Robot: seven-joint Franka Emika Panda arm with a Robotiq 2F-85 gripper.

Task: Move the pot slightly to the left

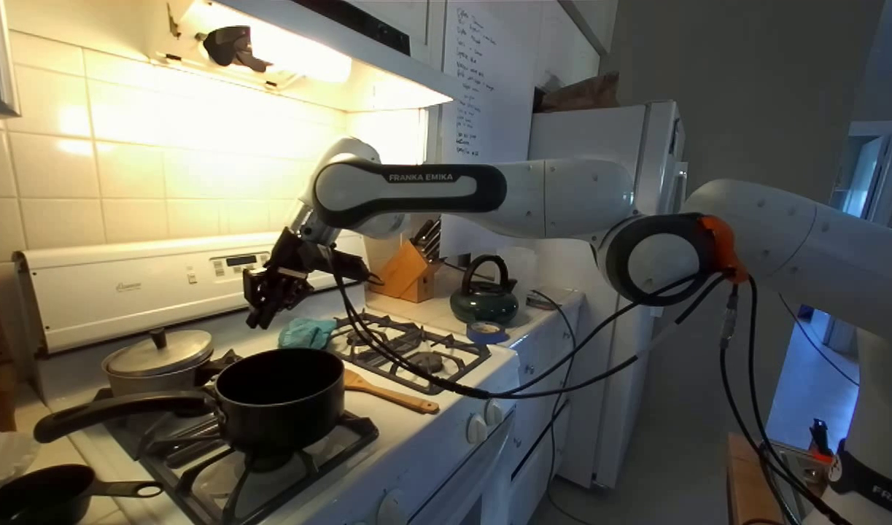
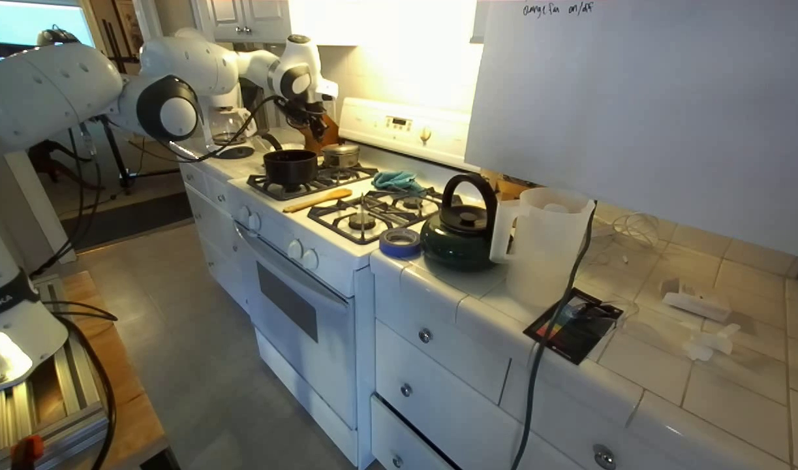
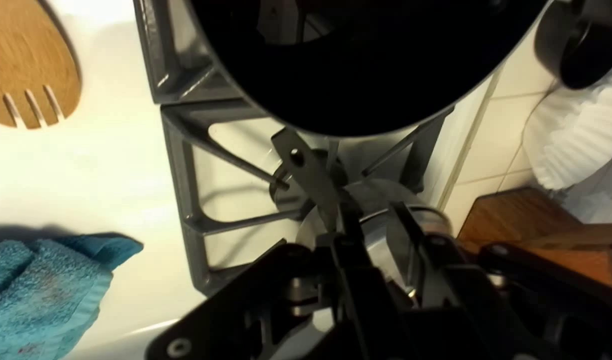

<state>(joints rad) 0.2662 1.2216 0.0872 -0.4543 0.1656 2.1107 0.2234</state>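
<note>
Pot (image 1: 281,408) stands on the stove (image 2: 337,346), near the lidded pan (image 1: 161,357); the tool (image 3: 373,215) hangs above that pan, its fingers slightly spread. The wooden spatula (image 3: 30,50) shows its slots only in the wrist view; the glossy, arch-handled kettle (image 2: 460,243) appears only in both exterior views. Pot walls are round, dull and black; the blue cloth (image 3: 40,295) is nubby and crumpled.

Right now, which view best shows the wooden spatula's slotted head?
The wrist view: the wooden spatula appears close up, three slots clear, though the frame cuts it short. Both exterior views show its handle but no distinct slots; in an exterior view, the black pot partly hides its head.
</note>
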